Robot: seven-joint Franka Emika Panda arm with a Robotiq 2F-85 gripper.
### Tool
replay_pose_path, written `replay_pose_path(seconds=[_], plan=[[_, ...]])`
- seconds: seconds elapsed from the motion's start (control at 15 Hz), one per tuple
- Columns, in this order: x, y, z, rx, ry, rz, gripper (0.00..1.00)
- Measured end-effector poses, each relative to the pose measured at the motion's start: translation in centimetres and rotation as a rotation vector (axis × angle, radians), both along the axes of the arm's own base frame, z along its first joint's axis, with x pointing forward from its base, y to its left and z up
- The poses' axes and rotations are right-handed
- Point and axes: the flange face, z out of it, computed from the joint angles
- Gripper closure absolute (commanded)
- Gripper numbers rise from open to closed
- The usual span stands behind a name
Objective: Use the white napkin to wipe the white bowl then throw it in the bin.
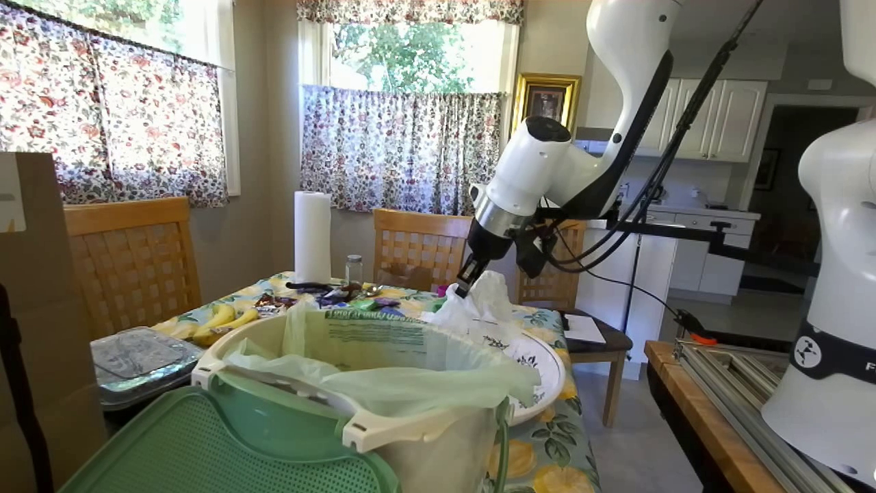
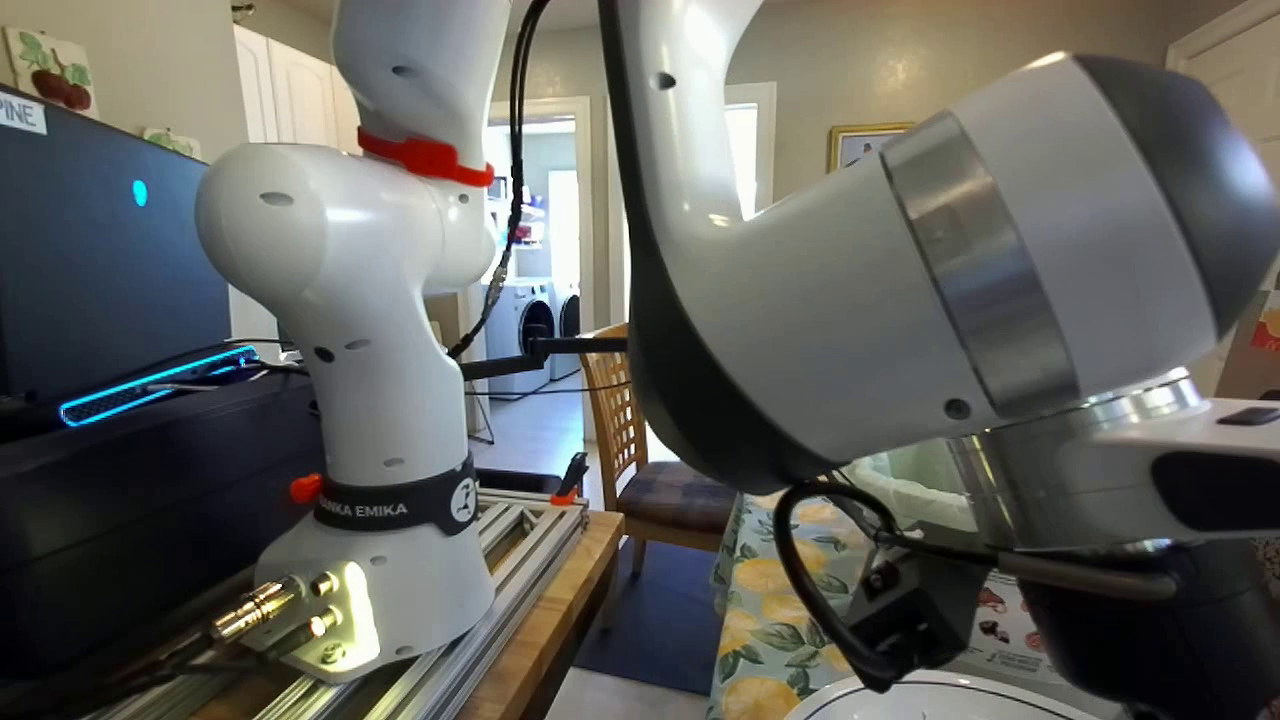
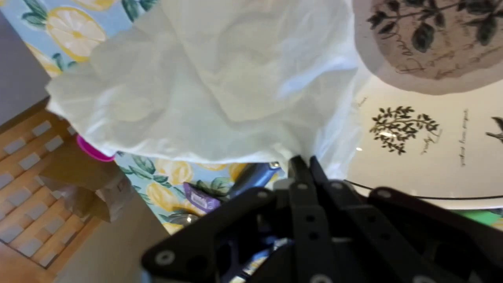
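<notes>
The white napkin [image 3: 220, 90] hangs crumpled from my gripper [image 3: 306, 161], whose fingertips are nearly together on its edge in the wrist view. In an exterior view the napkin [image 1: 489, 301] and gripper [image 1: 467, 284] are above the far-left rim of the white bowl [image 1: 547, 373]. The bowl [image 3: 428, 173] has dark plant drawings and a brownish liquid-looking patch in its middle. The large round cream bin [image 1: 438, 438], lined with a translucent bag, stands in front of the bowl and hides part of it. The fingertips are out of sight in an exterior view where the bowl's rim [image 2: 930, 690] shows.
A green perforated panel [image 1: 226, 452] is in front of the bin. A paper towel roll [image 1: 313, 236], glass jar [image 1: 354, 270], bananas [image 1: 226, 322] and lidded container [image 1: 147, 359] are on the lemon-print tablecloth. A purple packet [image 3: 200, 198] lies near the bowl. Chairs stand around the table.
</notes>
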Motion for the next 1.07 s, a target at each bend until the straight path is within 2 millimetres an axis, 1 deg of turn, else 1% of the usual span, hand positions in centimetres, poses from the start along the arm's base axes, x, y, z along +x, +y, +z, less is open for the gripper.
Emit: replay_pose_path(seconds=[0.13, 0.27, 0.47, 0.73, 0.87, 0.93, 1.07], plan=[[-0.1, 1.4, 0.1, 0.067, -0.008, 0.038, 1.00], [-0.5, 2.7, -0.3, 0.146, -0.010, 0.075, 1.00], [-1.6, 4.3, -1.9, 0.269, 0.008, 0.116, 1.00], [-4.4, 4.9, -5.1, 0.410, 0.084, 0.153, 1.00], [-5.8, 4.9, -6.4, 0.457, 0.136, 0.157, 1.00], [-6.3, 4.7, -6.7, 0.468, 0.158, 0.154, 1.00], [-6.8, 3.9, -6.8, 0.471, 0.189, 0.147, 1.00]])
